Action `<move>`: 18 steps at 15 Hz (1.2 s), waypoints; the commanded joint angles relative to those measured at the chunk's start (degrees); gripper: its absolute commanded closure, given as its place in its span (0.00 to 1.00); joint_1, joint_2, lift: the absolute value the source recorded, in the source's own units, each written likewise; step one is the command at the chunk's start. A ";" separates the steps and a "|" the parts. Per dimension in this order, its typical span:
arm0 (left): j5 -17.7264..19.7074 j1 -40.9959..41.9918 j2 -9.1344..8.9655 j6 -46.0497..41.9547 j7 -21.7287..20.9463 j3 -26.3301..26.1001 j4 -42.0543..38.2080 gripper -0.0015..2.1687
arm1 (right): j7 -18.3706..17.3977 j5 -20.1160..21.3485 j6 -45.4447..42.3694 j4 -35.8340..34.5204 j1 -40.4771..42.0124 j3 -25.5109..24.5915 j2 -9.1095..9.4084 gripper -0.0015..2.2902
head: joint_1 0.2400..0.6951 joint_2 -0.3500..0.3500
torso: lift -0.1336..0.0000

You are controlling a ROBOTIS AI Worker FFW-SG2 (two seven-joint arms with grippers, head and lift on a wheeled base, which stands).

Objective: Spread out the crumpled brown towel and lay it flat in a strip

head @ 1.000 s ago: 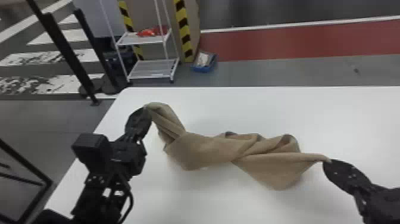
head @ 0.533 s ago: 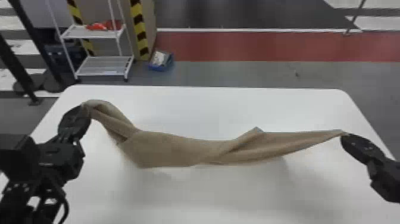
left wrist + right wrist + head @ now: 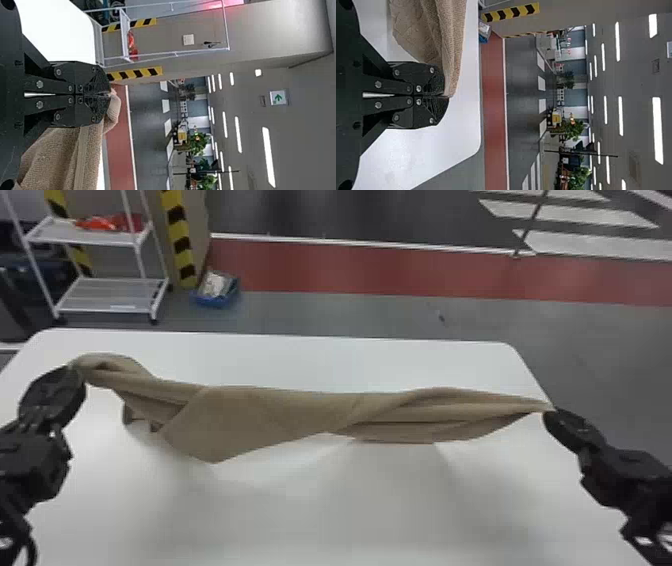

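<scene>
In the head view my left gripper (image 3: 72, 367) is shut on the left end of the brown towel (image 3: 260, 410), and my right gripper (image 3: 550, 410) is shut on its right end. Between them the towel stretches sideways in a long, folded band, with a pointed flap hanging toward the near side left of its middle. Twisted folds run along its right part. In the left wrist view the left gripper (image 3: 107, 94) pinches a corner of the towel (image 3: 59, 158). In the right wrist view the closed right gripper (image 3: 445, 96) holds a gathered tip of the towel (image 3: 451, 43).
The white table (image 3: 350, 510) extends under and in front of the towel, its far right corner rounded. On the floor beyond stand a white shelf rack (image 3: 107, 297) and a blue bin (image 3: 216, 297), both behind the table's far edge.
The grippers have moved apart, pulling the bunched towel out into a longer band. The head view has shifted too. Since half a second ago, the towel's near-side flap has come to hang differently.
</scene>
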 commanded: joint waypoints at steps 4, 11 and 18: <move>-0.09 -5.90 -0.17 1.24 -0.57 -3.28 4.03 0.64 | -0.16 6.55 2.11 8.37 -12.28 7.54 0.11 0.65 | 1.00 0.33 | 0.07; 0.61 -18.12 -0.09 4.40 -0.57 -5.57 11.59 0.64 | -1.30 9.02 -14.23 30.69 -35.39 14.57 -0.68 0.65 | 0.90 0.36 | 0.07; -2.11 -11.79 -0.09 6.87 -3.21 -7.24 9.92 0.64 | 5.82 10.86 -21.09 21.64 -7.53 12.11 -2.35 0.43 | 1.00 0.37 | 0.07</move>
